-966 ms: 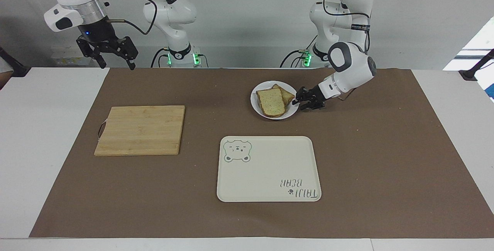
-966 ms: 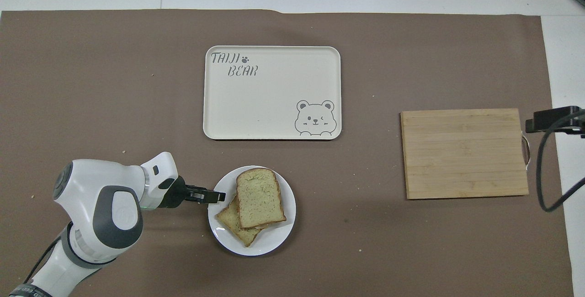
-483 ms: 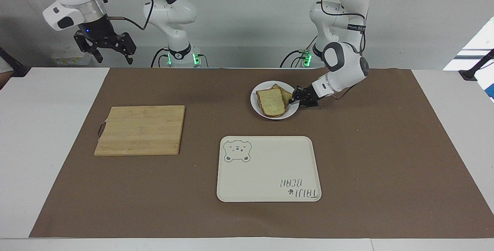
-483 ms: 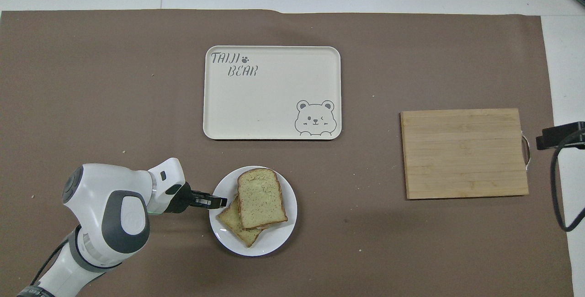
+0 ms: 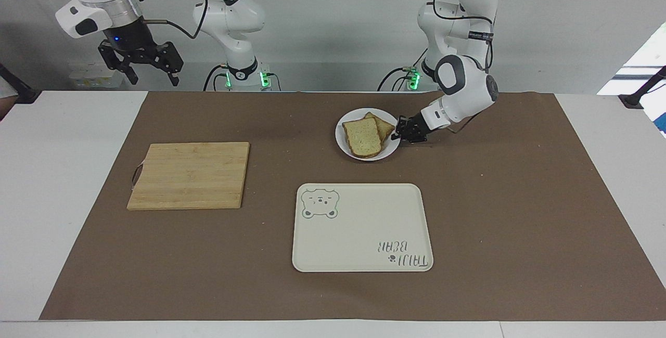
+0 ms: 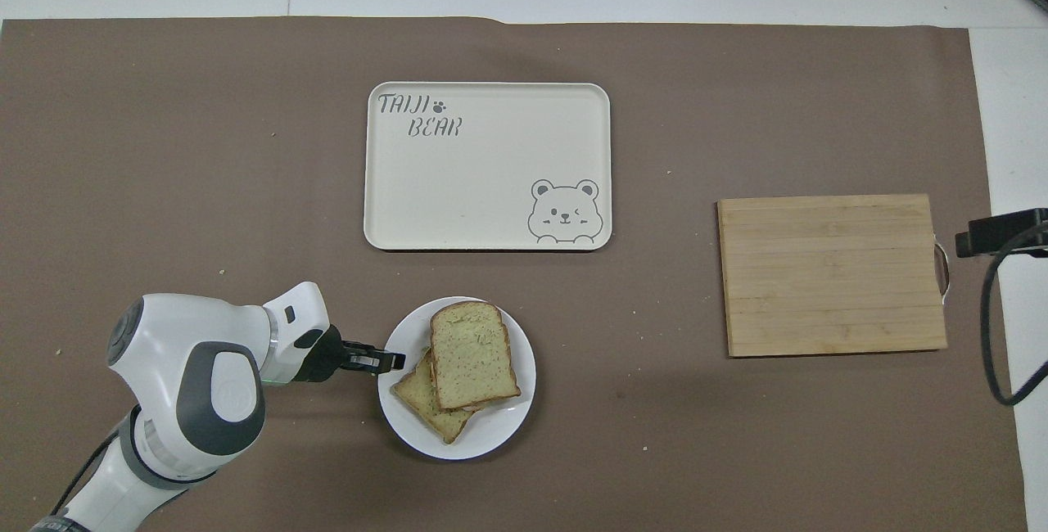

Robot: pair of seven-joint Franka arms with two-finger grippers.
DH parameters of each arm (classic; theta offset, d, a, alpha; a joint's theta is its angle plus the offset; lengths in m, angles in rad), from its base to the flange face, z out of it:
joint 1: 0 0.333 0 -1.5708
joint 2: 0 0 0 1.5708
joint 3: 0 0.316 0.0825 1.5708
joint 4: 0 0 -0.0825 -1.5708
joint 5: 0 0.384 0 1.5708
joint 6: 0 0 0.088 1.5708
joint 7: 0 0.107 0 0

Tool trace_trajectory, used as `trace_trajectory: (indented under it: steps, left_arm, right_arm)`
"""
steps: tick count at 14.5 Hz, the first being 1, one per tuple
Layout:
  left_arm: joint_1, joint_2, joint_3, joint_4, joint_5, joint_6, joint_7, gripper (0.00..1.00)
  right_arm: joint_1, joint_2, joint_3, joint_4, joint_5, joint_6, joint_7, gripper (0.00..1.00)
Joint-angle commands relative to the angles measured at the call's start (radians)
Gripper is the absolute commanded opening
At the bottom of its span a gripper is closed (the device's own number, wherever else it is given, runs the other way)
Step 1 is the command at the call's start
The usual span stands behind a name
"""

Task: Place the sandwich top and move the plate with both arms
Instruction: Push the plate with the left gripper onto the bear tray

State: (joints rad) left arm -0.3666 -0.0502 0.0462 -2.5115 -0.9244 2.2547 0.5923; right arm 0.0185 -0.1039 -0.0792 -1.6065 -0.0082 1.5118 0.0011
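The sandwich top, a pale speckled bread slice, lies on another slice on the small white plate. The plate stands on the brown mat near the robots. My left gripper is low at the plate's rim on the left arm's side and is closed on that rim. In the overhead view the left gripper overlaps the rim of the plate, beside the sandwich top. My right gripper is open and empty, held high over the right arm's end of the table.
A cream tray with a bear drawing lies farther from the robots than the plate. A wooden cutting board lies toward the right arm's end. The tray and the board also show in the overhead view.
The left gripper has closed on the plate's rim and the plate has shifted slightly toward the right arm's end. The right gripper has risen a little.
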Motion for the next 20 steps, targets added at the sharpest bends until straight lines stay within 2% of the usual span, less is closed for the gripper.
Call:
trace_trajectory:
  steps: [1,4,6,9,12,13,15,17,20]
  left_arm:
    - [0.104,0.004,0.009,0.069,0.001,-0.117,-0.023,0.00]
    - [0.221,0.065,0.009,0.204,-0.001,-0.245,-0.051,0.00]
    - [0.221,0.131,0.009,0.308,0.001,-0.235,-0.162,0.00]
    - [0.227,0.194,0.009,0.420,-0.046,-0.218,-0.216,0.00]
    - [0.206,0.223,-0.008,0.442,-0.131,-0.051,-0.247,0.00]
    - [0.198,0.249,-0.031,0.479,-0.136,-0.002,-0.273,0.00]
    - [0.198,0.311,-0.068,0.572,-0.119,0.038,-0.362,0.00]
    - [0.198,0.346,-0.094,0.606,-0.073,0.064,-0.419,0.00]
    - [0.193,0.400,-0.153,0.629,-0.068,0.172,-0.430,0.00]
  right_arm:
    - [-0.012,0.009,0.002,0.010,0.022,0.010,0.019,1.00]
    - [-0.011,0.007,0.002,0.008,0.007,0.014,0.008,1.00]
    - [-0.011,0.007,0.002,0.008,0.007,0.013,0.010,1.00]
    - [-0.011,0.007,0.002,0.008,0.010,0.013,0.014,1.00]
    - [-0.009,0.007,0.006,0.008,0.020,0.011,0.014,1.00]
    - [-0.009,0.007,0.007,0.008,0.020,0.011,0.013,1.00]
    - [-0.011,0.007,0.007,0.008,0.020,0.011,0.014,1.00]
    - [-0.011,0.007,0.007,0.008,0.020,0.011,0.014,1.00]
    - [-0.011,0.007,0.007,0.008,0.020,0.011,0.014,1.00]
